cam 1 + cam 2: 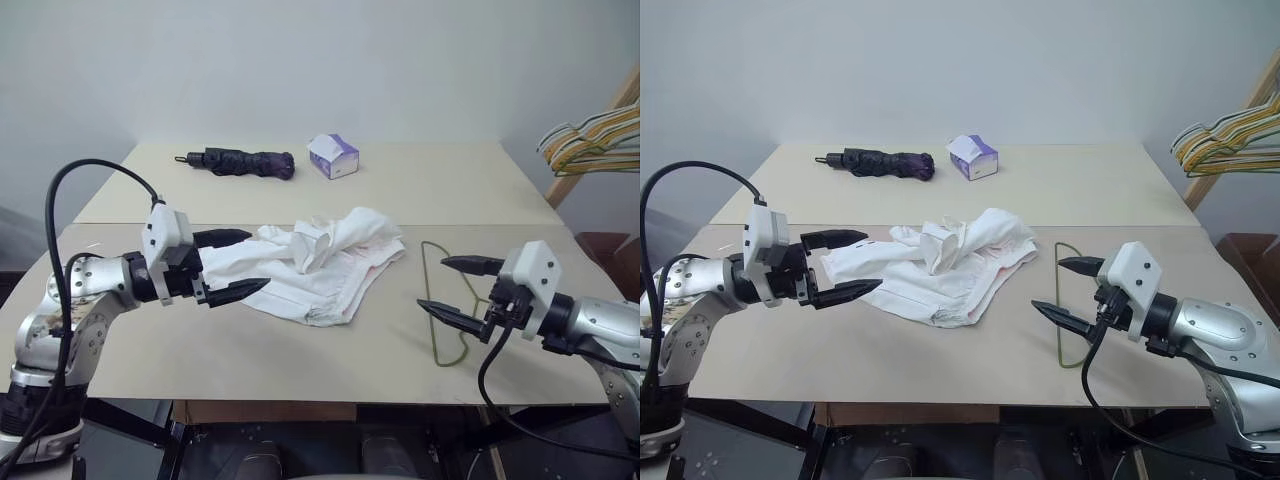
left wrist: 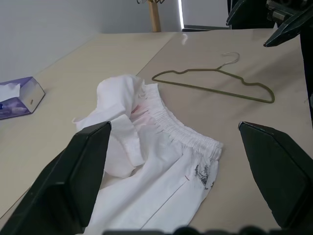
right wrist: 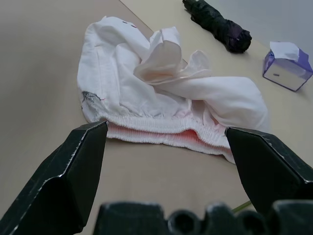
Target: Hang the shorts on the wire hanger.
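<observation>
Shorts (image 1: 320, 262) crumpled at centre of the table (image 1: 300, 350), hanger (image 1: 440, 300) flat just right of them, left gripper (image 1: 238, 264) at centre left, right gripper (image 1: 452, 288) at lower right over hanger, both jaws wide apart, empty, umbrella (image 1: 240, 161) and tissue box (image 1: 333, 156) at top centre.

a pale beige desk (image 1: 300, 370) carries everything, with a seam running across it behind the shorts (image 1: 315, 265). the shorts lie crumpled near its middle, waistband turned toward the wire hanger (image 1: 440, 300), which lies flat just beside them on the right. well behind the shorts, a folded dark umbrella (image 1: 240, 162) and a small white-and-purple tissue box (image 1: 333, 156) rest side by side.
</observation>
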